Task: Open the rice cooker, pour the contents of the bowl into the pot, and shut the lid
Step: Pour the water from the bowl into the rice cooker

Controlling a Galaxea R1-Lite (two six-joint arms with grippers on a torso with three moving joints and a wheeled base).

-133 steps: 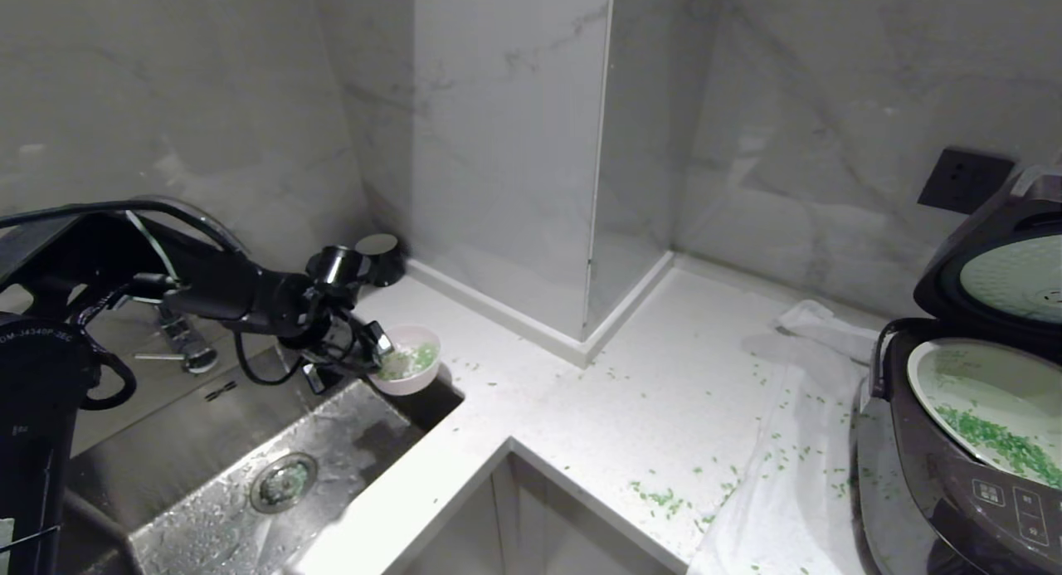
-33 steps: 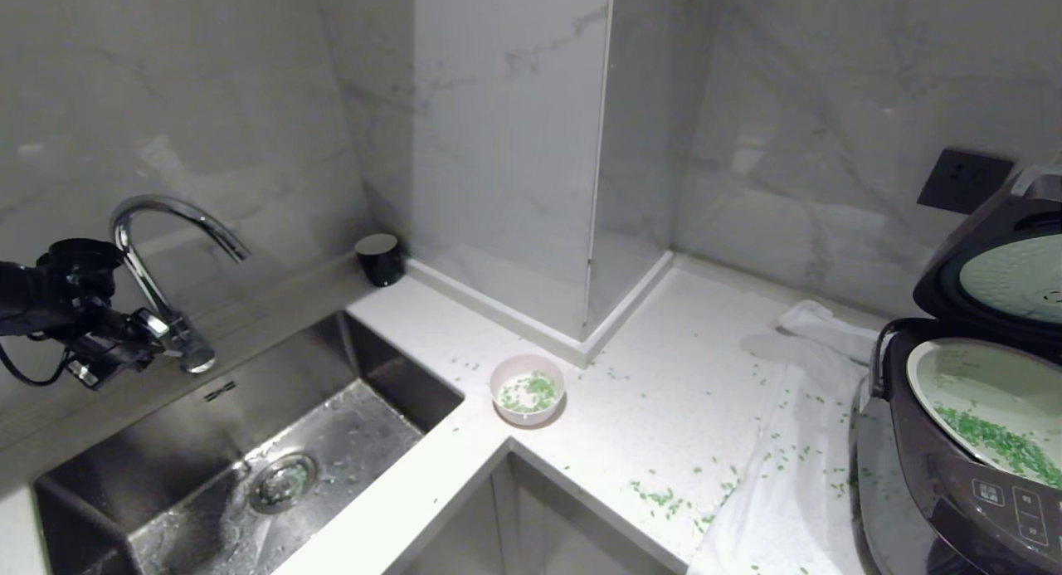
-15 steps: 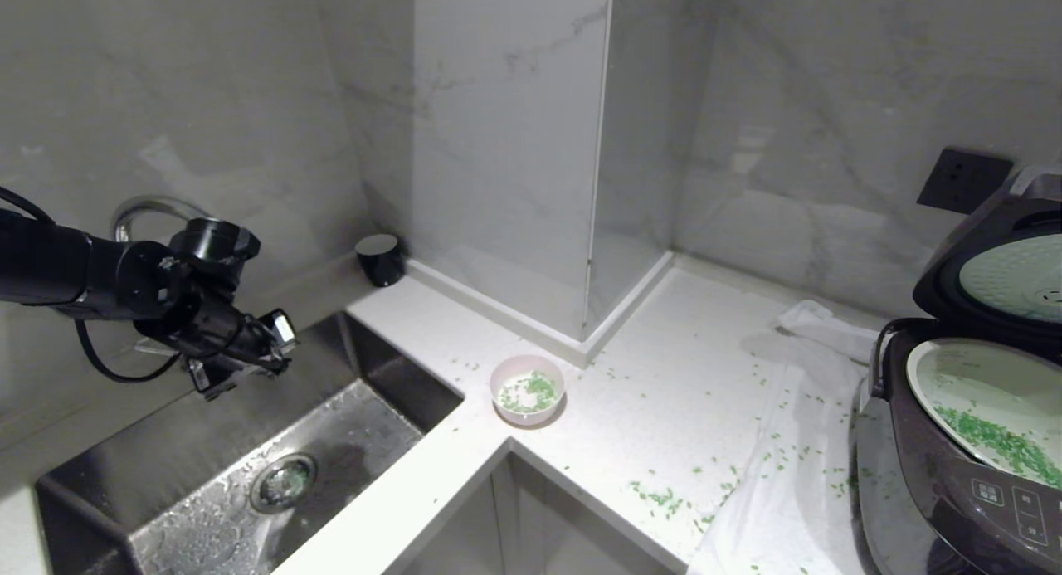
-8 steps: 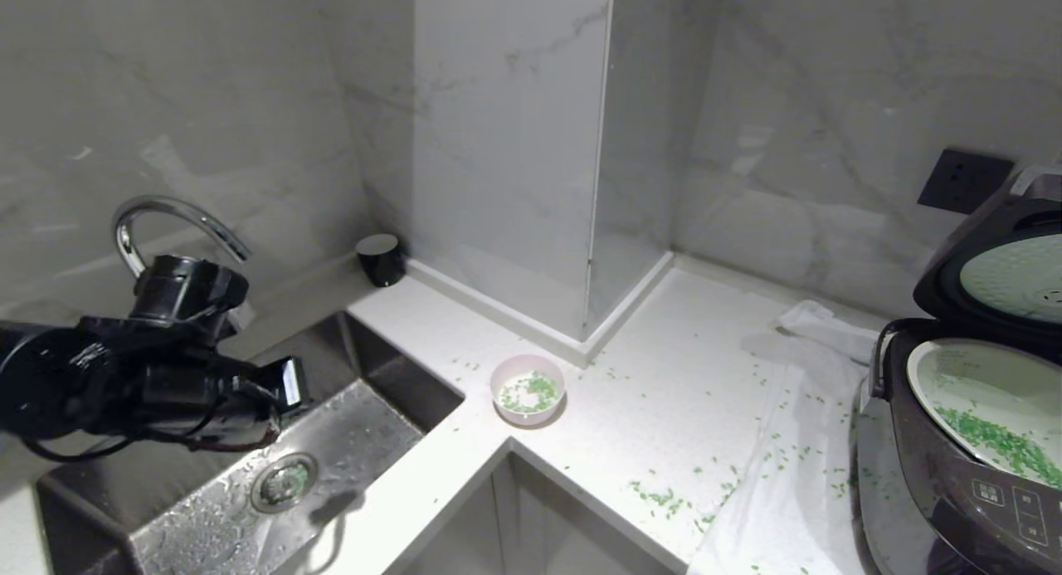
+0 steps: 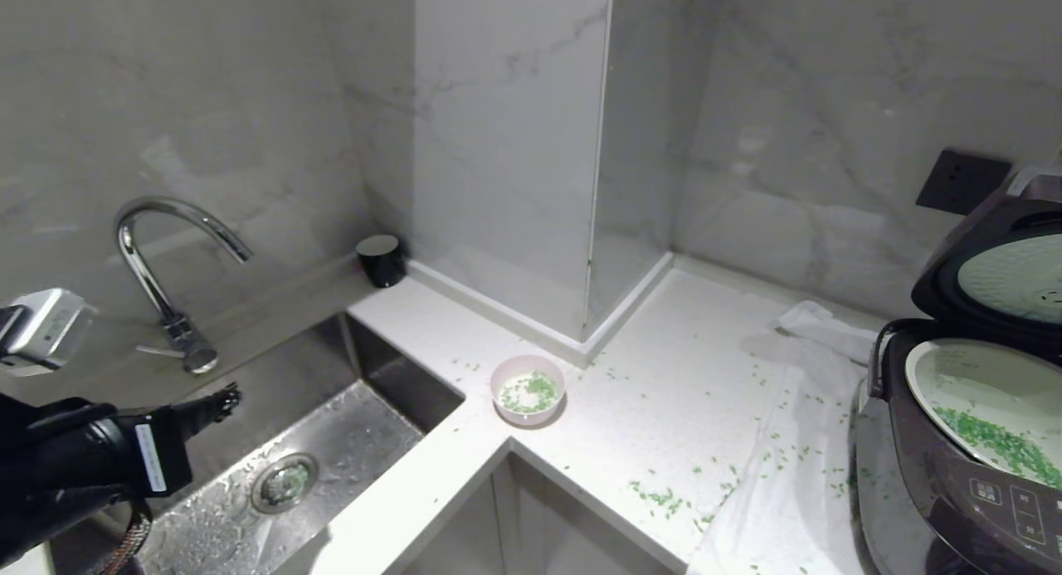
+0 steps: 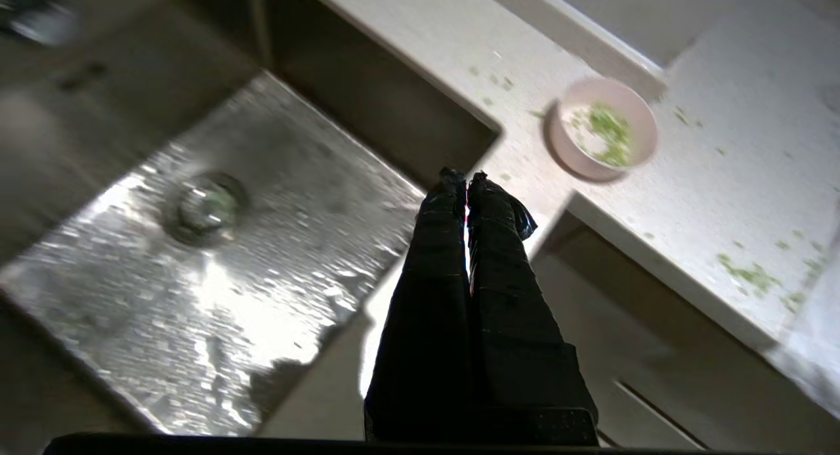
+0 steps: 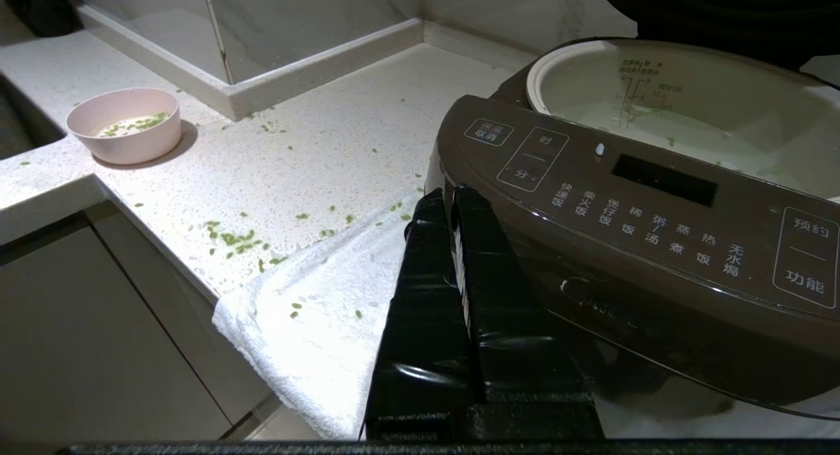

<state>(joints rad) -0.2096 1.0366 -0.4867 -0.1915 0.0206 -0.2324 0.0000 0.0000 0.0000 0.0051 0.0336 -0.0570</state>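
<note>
Bowl [image 5: 528, 389] on counter, well apart from closed, empty left end effector [image 5: 226, 397].

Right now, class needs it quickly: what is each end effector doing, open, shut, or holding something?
Left end effector: shut, empty, above the sink.
Right end effector: shut, empty, beside the rice cooker.

The rice cooker [image 5: 962, 442] runs off the head view's right edge, its lid [image 5: 996, 268] and pot [image 5: 987, 409] cut short. The left arm [image 5: 58, 467] leaves by the lower-left corner. The tap [image 6: 33, 21] blurs to a smear in the left wrist view.
</note>
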